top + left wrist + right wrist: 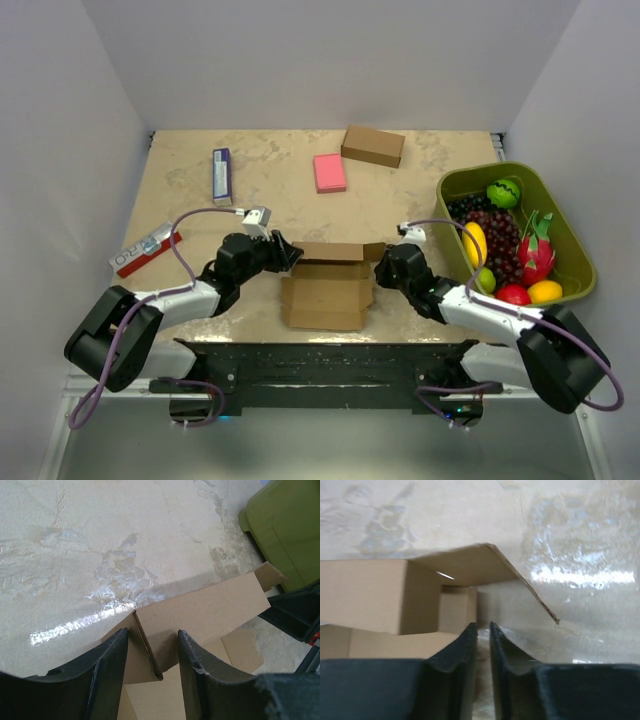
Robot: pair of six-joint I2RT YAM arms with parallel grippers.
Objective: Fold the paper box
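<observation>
Two grippers meet the paper box (325,290) from opposite ends, near the table's (270,165) front edge between the arm bases. The left gripper (288,255) stands open: in its wrist view its fingers (107,665) are spread apart, and the creased corner of a raised cardboard panel sits in the gap, though contact cannot be judged. From that gripper (152,635) the box (200,612) runs away to the right, its upright wall ending in a small flap beside the green bin (280,535).

The right gripper (384,266) is at the box's right end, its fingers (455,655) drawn almost together with only a thin slit and nothing seen between them. Just beyond this gripper (483,626) a side flap arches up and over, and the box (365,595) stretches off to the left.

Farther back on the table lie a pink block (329,172) and a ready-made brown box (373,146); the bin (450,182) of fruit sits at the right.
</observation>
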